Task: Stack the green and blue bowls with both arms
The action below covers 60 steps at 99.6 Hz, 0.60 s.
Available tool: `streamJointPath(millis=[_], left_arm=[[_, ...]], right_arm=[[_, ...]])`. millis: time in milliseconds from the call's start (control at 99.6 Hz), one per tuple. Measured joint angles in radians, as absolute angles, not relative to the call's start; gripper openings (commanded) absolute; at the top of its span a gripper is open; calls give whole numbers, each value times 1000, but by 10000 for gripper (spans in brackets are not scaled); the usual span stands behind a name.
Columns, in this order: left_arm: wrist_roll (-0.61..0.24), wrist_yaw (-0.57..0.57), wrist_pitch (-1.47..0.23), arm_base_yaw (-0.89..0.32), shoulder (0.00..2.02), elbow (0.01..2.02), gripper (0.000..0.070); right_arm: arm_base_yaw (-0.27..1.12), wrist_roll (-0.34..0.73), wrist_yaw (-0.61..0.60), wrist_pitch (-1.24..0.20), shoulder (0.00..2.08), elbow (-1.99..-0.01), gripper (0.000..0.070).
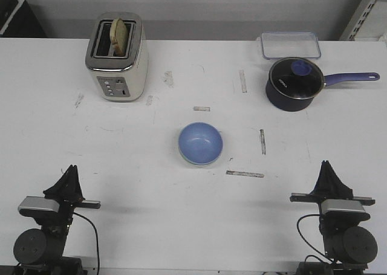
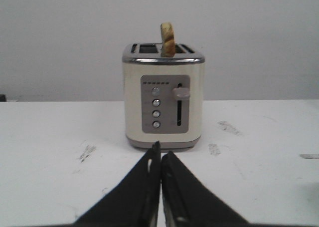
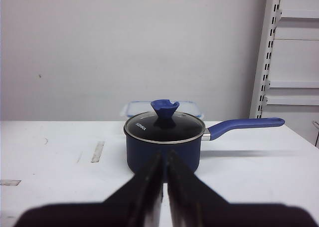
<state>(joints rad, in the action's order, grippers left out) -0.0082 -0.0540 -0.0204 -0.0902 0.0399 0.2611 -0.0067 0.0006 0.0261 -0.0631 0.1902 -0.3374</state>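
The light blue bowl [image 1: 201,142] sits in the middle of the table. A thin pale green rim [image 1: 188,161] shows under its near edge, so the blue bowl rests inside the green bowl, which is mostly hidden. My left gripper [image 1: 71,168] is shut and empty at the near left of the table, far from the bowls. In the left wrist view the left gripper [image 2: 160,151] points at the toaster. My right gripper [image 1: 327,165] is shut and empty at the near right. In the right wrist view the right gripper [image 3: 164,156] points at the saucepan. The left wrist view shows only a blurred edge of the bowls, at its right edge; the right wrist view shows none.
A cream toaster [image 1: 117,57] with a slice of bread in it stands at the back left; it also shows in the left wrist view [image 2: 163,95]. A navy saucepan [image 1: 295,83] with a glass lid and a clear container [image 1: 290,45] stand at the back right. A white shelf rack [image 3: 291,62] stands beyond the table.
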Motion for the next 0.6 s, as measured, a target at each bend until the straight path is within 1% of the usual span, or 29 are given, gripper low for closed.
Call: streamJointPath(millis=[151, 331, 602], left_arm=[[1, -53, -7, -47, 40, 204, 1], [4, -54, 7, -39, 38, 171, 1], [9, -54, 167, -39, 38, 36, 1]], right_arm=[[-7, 1, 26, -63, 190, -337, 10], [-7, 1, 26, -63, 190, -337, 10], [-7, 1, 26, -64, 190, -337, 10]])
